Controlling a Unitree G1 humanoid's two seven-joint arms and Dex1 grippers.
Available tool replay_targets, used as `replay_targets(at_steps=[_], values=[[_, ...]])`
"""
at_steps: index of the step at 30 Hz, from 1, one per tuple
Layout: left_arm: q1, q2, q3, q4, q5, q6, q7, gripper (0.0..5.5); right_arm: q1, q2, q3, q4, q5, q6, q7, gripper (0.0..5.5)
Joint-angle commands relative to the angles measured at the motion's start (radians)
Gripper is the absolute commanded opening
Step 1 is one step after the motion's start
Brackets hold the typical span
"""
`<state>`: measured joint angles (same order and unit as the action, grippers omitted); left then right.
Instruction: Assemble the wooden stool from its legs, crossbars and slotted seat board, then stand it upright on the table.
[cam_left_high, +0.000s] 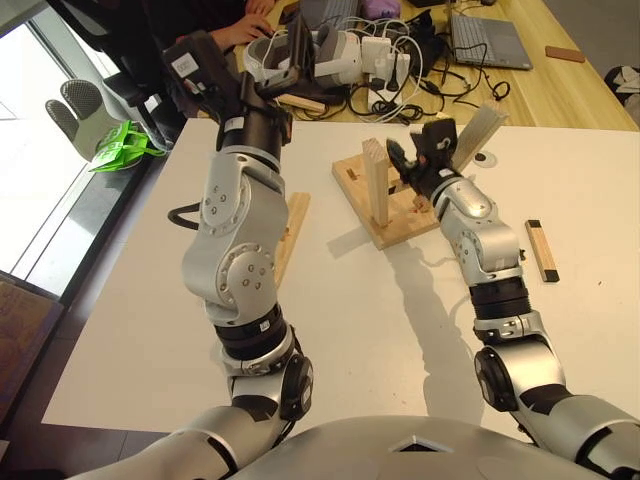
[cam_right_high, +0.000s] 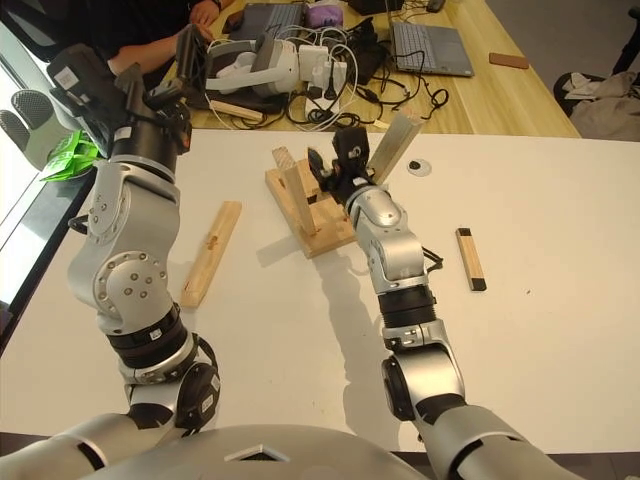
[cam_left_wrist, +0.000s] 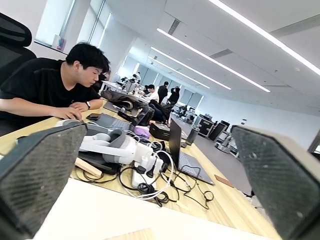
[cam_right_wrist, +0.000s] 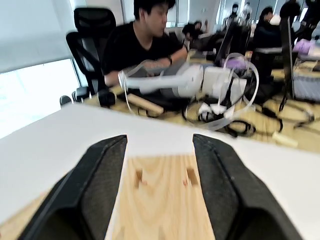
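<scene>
I find the left gripper (cam_left_wrist: 157, 135) raised above the white table (cam_left_high: 350, 330), its fingers spread wide with nothing between them. The right gripper (cam_right_wrist: 159, 150) hangs low over the pale square wooden seat board (cam_left_high: 385, 232), fingers apart, the board's two slots showing between them. One pale wooden leg (cam_left_high: 375, 185) stands upright in the board. A second, tilted leg (cam_left_high: 482, 128) has its foot hidden behind the right wrist. A long wooden piece (cam_right_high: 212, 250) lies beside the left arm. A short dark-tipped crossbar (cam_right_high: 470, 258) lies well apart on the right. Print on the far desk's clutter is too small to read.
</scene>
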<state>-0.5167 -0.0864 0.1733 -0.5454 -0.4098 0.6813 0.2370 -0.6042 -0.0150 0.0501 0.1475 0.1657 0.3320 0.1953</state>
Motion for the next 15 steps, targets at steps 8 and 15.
replay_targets(at_steps=[8,15], values=[[-0.007,0.064,0.169,0.053,0.092,-0.084,0.118,5.40,-0.167,0.114,0.106,-0.366,0.080,0.179,-0.023,2.45],[0.017,0.071,0.181,0.042,0.098,-0.079,0.125,5.40,0.131,-0.041,0.241,-0.295,0.009,0.480,0.000,2.45]])
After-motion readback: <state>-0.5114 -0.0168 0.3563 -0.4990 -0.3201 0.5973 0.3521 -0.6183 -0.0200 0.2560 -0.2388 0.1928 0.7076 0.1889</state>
